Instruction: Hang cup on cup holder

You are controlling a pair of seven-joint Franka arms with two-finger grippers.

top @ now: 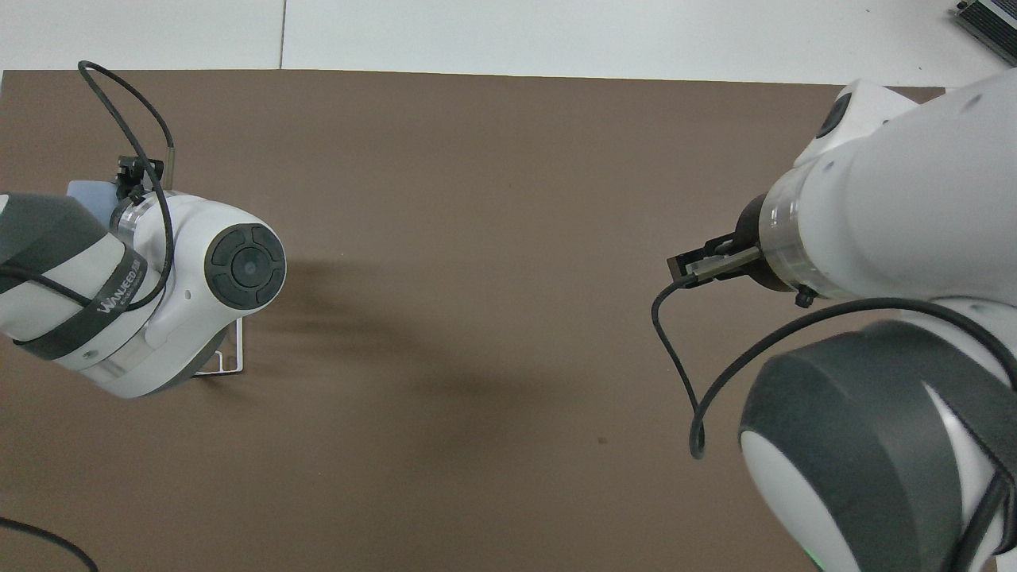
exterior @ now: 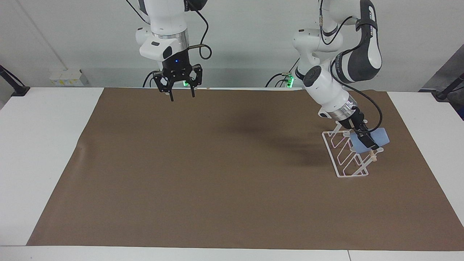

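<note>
The right gripper (exterior: 182, 95) hangs empty with jaws spread over the robots' edge of the brown mat (exterior: 203, 174). Farther out, toward the left arm's end, the left gripper (exterior: 366, 139) clamps the cup (exterior: 377, 139) tilted on the cup holder (exterior: 346, 156), seemingly touching its prongs.

Illumination is bright, even and diffuse, sourced from above; no hard-edged shadows are present. Soft dark shadows lie on the brown mat (exterior: 203, 188) near centre, at about 9 o'clock from the cup holder (exterior: 348, 156) in the facing view; glare is slight on the white arm shells. Both views are sharp; in the overhead view the arm housings at 4 and 8 o'clock loom large.
</note>
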